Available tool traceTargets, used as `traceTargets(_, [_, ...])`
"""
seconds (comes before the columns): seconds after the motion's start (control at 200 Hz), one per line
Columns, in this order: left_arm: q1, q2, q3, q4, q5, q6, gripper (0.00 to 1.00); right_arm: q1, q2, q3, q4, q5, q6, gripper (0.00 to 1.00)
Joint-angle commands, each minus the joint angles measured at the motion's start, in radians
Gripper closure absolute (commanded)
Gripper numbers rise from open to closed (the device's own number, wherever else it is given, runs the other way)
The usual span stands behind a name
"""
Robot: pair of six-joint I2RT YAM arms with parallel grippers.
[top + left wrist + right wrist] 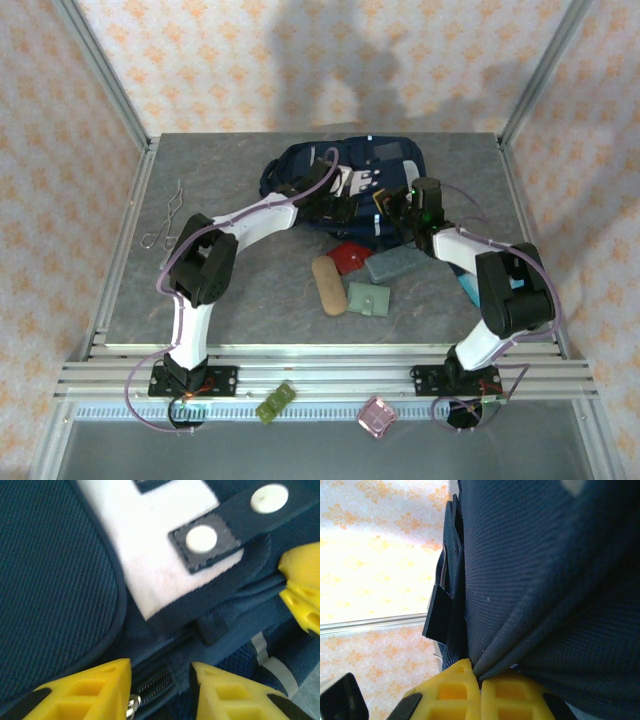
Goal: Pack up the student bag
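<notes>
Bag [300, 165] lies at the far middle of the worktop [250, 300]. My right jaws are clenched on a fold of its fabric. My left jaws stand apart astride the zipper [155, 682]. Risk: the pull [132, 706] sits off-centre, so I may pinch cloth instead, and the thin fold could slip free.

A grey, stone-patterned table [250, 300] stands in the middle, closed in at the back and on both sides by a pale wall [300, 60] papered with a repeating pattern of small orange flowers. Slanting silver metal posts [101, 65] rise from the table's far corners, and ribbed metal rails [330, 375] run across its near edge, with a plain grey surface [300, 455] lower down in front of them. The light is bright and even, and soft grey shadows [340, 70] lie on the back wall above the table.
</notes>
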Motion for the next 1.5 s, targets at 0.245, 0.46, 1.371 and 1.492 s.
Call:
traceTargets(0.245, [0.01, -0.116, -0.062, -0.082, -0.047, 0.0, 0.66, -0.003, -0.002, 0.017, 0.118, -0.053, -0.021, 1.0])
traceTargets(0.46, [0.014, -0.163, -0.111, -0.031, -0.077, -0.036, 0.61, -0.003, -0.006, 0.011, 0.125, -0.058, -0.016, 1.0])
traceTargets(1.371, [0.01, -0.031, -0.158, 0.107, -0.07, -0.12, 0.66, -0.003, 0.0, 0.005, 0.155, -0.075, 0.003, 1.0])
traceTargets(1.492, [0.011, -0.033, -0.162, 0.131, -0.084, -0.124, 0.78, -0.003, 0.004, -0.003, 0.165, -0.076, 0.008, 1.0])
